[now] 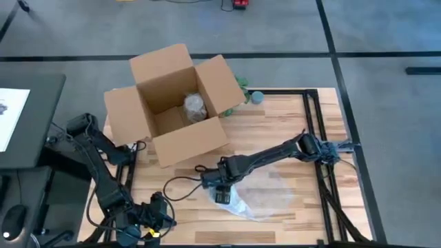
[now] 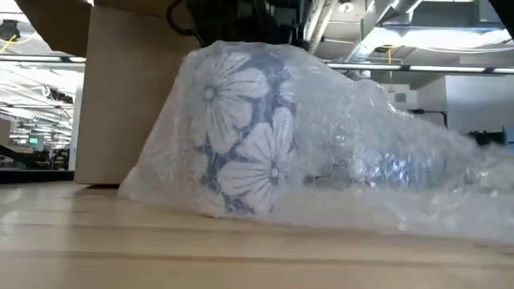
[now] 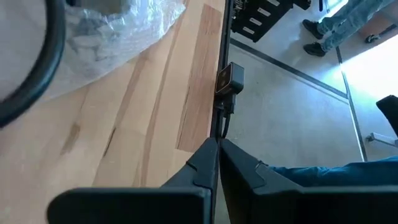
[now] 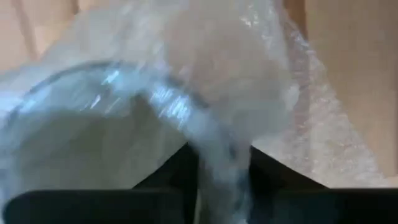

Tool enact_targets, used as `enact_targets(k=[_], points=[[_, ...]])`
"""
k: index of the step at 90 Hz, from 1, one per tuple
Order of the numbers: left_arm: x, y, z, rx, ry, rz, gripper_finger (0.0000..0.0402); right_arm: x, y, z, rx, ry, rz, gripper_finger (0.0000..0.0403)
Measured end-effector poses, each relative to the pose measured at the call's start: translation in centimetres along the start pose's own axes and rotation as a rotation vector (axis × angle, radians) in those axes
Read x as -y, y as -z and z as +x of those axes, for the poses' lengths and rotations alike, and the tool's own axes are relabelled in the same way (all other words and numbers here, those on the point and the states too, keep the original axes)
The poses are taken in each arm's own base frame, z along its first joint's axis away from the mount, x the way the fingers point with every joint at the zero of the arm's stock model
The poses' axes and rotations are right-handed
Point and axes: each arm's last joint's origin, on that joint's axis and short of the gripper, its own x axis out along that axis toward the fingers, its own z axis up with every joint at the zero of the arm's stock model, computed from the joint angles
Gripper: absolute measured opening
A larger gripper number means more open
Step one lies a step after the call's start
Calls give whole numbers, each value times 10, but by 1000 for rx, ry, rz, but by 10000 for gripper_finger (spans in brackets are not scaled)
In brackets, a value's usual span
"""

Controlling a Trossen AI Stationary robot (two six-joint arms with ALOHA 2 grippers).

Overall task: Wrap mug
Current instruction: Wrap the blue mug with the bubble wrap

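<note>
Jaws of right gripper (image 1: 222,196) pinching mug (image 2: 245,128) rim through bubble wrap (image 2: 385,172), one finger (image 4: 171,177) inside, one outside. Mug sitting upright near table (image 1: 275,131) front edge, middle, sheet draping over it and trailing toward right edge. Left gripper (image 3: 214,163) waiting at front-left corner, jaws closed, holding nothing. Box (image 1: 172,103) standing open at back-left, wrapped item (image 1: 195,107) lying inside.

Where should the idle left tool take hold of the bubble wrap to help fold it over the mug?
Probably the loose flat tail of the bubble wrap, approached from the table's front edge. The mug stands upright with the right tool pinching its rim through the wrap, so that end is taken. The left tool waits shut at the front left.
</note>
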Motion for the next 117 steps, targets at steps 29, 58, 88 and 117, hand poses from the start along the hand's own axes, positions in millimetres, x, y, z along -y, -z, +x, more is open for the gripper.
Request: enact_targets(k=[29,58,88,117], points=[[0,0,0,0,0,0,0,-2,-10,-39,11,-31,5,237],[0,0,0,-1,0,0,0,-3,-1,-88,-66,13,138,232],[1,1,-1,-12,9,24,0,-2,78,-114,-214,195,280,231],[1,3,-2,-14,13,10,0,70,162,-85,6,102,747,231]])
